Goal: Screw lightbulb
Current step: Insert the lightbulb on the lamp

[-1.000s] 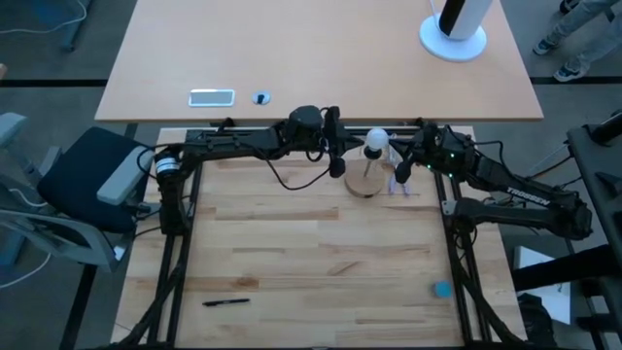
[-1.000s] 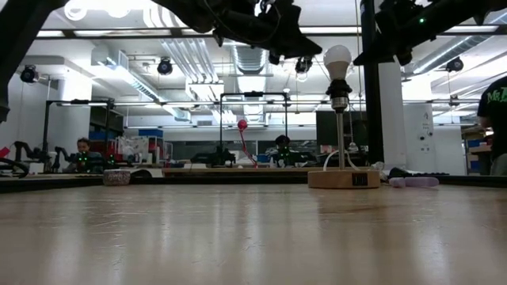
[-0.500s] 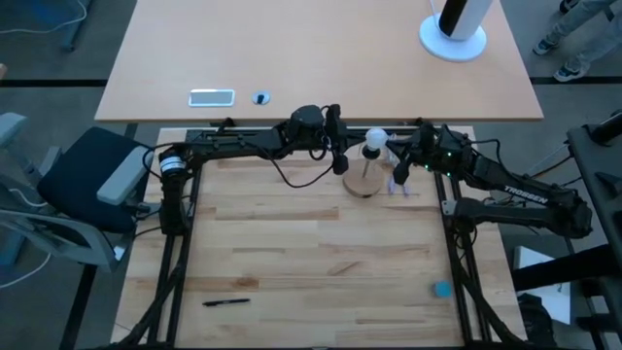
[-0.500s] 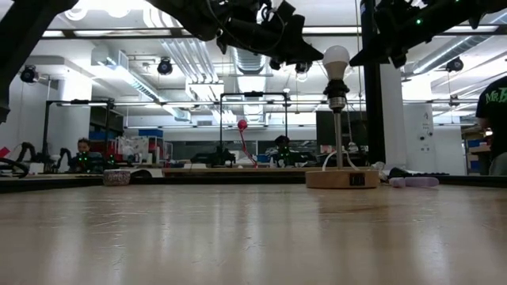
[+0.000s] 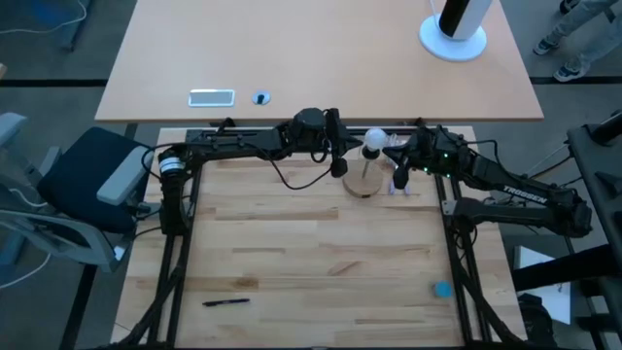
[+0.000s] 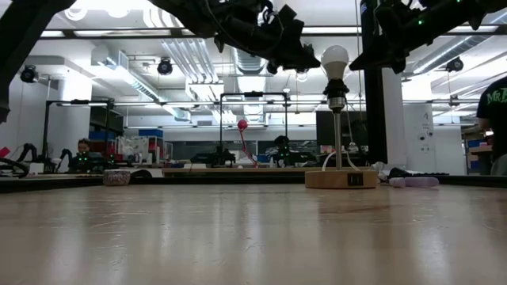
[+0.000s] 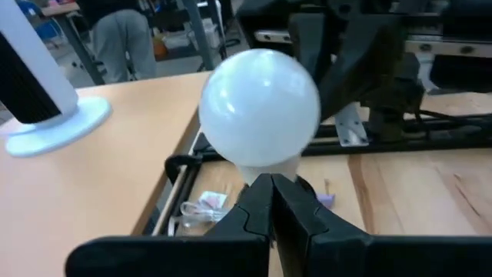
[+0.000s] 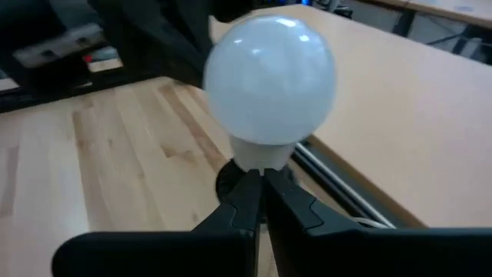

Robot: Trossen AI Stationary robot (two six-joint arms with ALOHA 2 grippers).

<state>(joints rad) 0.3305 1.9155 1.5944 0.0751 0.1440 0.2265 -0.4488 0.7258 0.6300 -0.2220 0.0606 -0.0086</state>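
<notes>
The white frosted lightbulb (image 5: 374,139) (image 6: 335,59) stands upright atop a thin silvery post (image 6: 338,134) that rises from a round wooden disc (image 5: 364,183) near the table's far edge. My left gripper (image 5: 354,146) (image 7: 269,183) is shut and points level at the bulb's round part from the table's left. My right gripper (image 5: 390,156) (image 8: 260,175) is shut too and points at the same part from the table's right. Both sets of fingertips stand beside the bulb's round part. My left gripper has its shut fingertips (image 7: 257,192) right beside the bulb's round part; I cannot tell whether they touch it. My right gripper has its shut fingertips (image 8: 250,188) beside the round part from the opposite side; whether they touch cannot be told.
A black pen (image 5: 225,302) lies near the front left and a small blue thing (image 5: 441,289) near the front right. Small packets (image 5: 403,185) lie beside the disc. On the far desk stand a white-based black cylinder (image 5: 455,29) and a flat white device (image 5: 211,97).
</notes>
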